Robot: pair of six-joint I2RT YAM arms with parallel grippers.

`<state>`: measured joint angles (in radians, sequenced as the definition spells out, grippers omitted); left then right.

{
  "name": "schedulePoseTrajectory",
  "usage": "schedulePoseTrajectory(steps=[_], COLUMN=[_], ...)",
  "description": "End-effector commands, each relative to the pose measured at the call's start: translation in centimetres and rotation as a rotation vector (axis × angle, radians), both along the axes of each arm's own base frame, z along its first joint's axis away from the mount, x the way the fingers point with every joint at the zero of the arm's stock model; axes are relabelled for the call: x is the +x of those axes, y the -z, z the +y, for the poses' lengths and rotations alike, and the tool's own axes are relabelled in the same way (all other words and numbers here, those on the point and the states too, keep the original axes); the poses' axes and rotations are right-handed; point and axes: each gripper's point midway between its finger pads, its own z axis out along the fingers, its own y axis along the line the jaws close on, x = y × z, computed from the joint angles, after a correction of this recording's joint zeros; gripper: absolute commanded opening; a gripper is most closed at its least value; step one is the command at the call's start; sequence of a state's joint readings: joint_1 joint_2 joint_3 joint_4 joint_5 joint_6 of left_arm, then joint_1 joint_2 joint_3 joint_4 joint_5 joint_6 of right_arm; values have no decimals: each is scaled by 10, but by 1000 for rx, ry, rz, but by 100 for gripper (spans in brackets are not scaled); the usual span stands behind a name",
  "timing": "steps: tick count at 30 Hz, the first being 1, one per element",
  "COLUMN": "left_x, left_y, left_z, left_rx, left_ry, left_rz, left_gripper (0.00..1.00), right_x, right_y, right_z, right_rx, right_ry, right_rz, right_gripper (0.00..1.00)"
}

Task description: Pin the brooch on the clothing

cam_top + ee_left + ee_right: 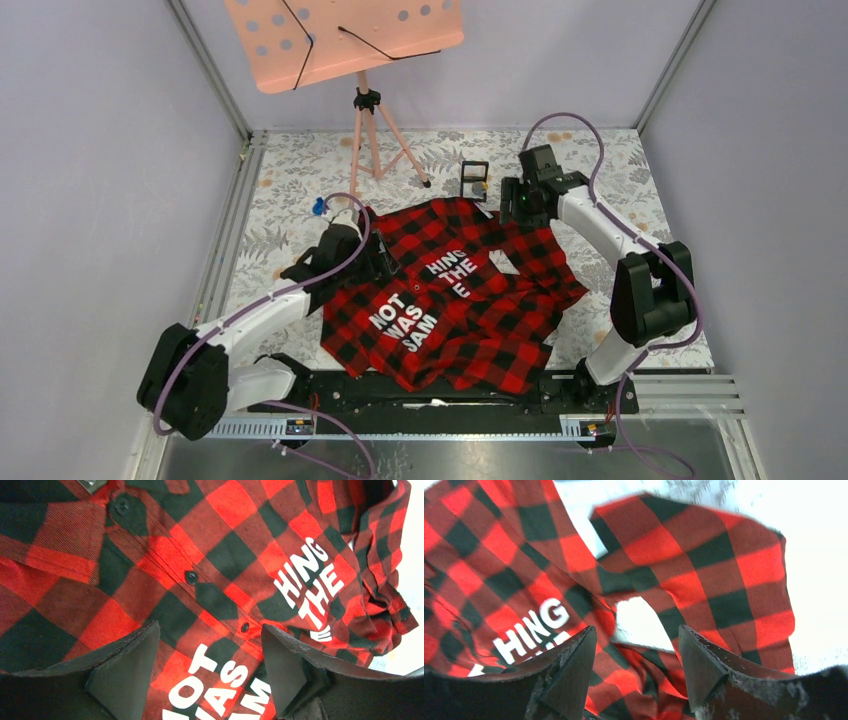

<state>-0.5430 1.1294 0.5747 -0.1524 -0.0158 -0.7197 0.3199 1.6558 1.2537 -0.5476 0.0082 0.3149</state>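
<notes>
The clothing (455,300), a red-and-black check shirt with white block letters, lies crumpled in the middle of the table. My left gripper (388,258) hovers over its left part, by the button placket (191,577) and the letters (305,575). In the left wrist view that gripper (210,627) is open with only cloth below it. My right gripper (508,205) is at the shirt's far right edge. It is open (636,628) above a folded flap (704,565), holding nothing. I cannot make out the brooch in any view. A small grey metal bit (92,484) shows by the collar, and I cannot tell what it is.
A pink music stand (345,40) on a tripod (378,145) stands at the back. A small black square frame box (474,180) sits just beyond the shirt, and a small blue object (319,207) lies at the left. The floral tablecloth (290,180) is walled in on three sides.
</notes>
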Motion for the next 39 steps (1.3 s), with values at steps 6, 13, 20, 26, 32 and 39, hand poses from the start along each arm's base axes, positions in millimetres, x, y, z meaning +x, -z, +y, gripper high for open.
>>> schedulePoseTrajectory(steps=[6,13,20,26,32,39], left_x=[42,33,11,8,17,21], left_y=[-43,-54,-98,-125,-130,-125], left_z=[10,34,39,68,101,100], left_rx=[-93,-104,-182,-54,122,83], left_ry=[-2,-34,63,84,20,13], left_rz=[-105,-94,-101,-138,-194,-206], left_gripper=[79,79,84,91,93,94], right_x=[84,129,150,161,173,181], right_y=[-40,-15,18,32,40,54], right_z=[40,45,35,34,46,54], right_rx=[116,170,287,445,537,592], right_ry=[-18,25,67,75,70,78], right_rz=[-141,-96,-22,11,27,31], right_gripper=[66,64,64,61,58,53])
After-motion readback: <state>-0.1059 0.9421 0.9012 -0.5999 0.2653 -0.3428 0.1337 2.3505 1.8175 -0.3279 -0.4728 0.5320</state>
